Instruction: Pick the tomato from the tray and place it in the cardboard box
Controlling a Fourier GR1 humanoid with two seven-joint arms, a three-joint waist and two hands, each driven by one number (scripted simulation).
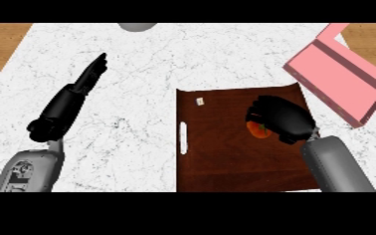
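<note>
The robot's right hand (pixel 283 118) is covering the small round red-orange tomato (pixel 258 129) on the dark brown wooden tray (pixel 220 149), its fingers (pixel 263 110) curling round the fruit, which is peeking out at their left side. Being round, the tomato has no long axis. The pink cardboard box (pixel 334 74) is lying up and right, near the tray's corner. The left hand (pixel 92 72) is resting on the white marble counter (pixel 140 79), straight-fingered, well apart.

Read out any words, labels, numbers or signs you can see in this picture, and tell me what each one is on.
None can be read.
A small pale tag-like mark sits on the dark wooden tray, too small to tell whether it carries text.
The pink box, the tomato under the right hand, the marble counter and the left hand show no lettering.
</note>
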